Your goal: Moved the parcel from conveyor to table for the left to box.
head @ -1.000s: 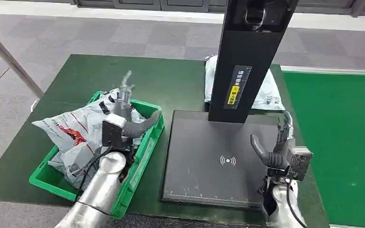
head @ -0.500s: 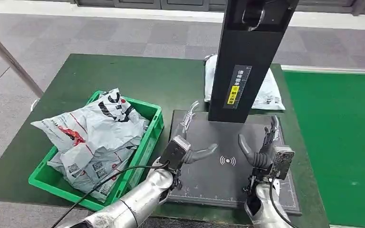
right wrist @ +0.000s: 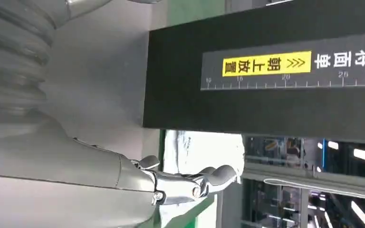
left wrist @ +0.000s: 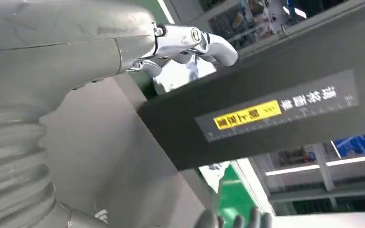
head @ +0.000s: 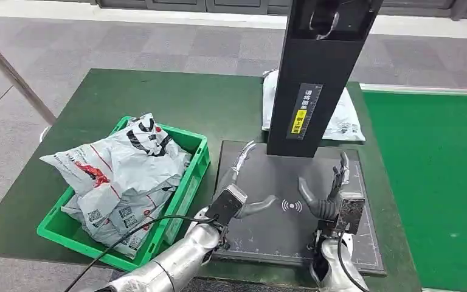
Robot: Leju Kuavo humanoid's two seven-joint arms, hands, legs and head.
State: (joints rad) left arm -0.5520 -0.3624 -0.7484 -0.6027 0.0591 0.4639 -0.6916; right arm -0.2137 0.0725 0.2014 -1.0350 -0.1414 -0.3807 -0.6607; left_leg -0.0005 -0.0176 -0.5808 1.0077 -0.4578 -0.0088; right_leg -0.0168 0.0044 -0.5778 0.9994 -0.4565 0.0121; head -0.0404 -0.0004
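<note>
A dark green surface (head: pixel 127 97) fills the middle of the frame. On it, lower left, sits a green crate (head: pixel 185 182); centre right lies a black scanner base (head: pixel 273 182); upper right, a white parcel (head: pixel 346 118) lies behind the scanner's post.

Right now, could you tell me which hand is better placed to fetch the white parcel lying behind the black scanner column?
Probably the right hand: it hovers open on the parcel's side of the column. The left hand is also empty, but sits farther across the scanner plate.
</note>
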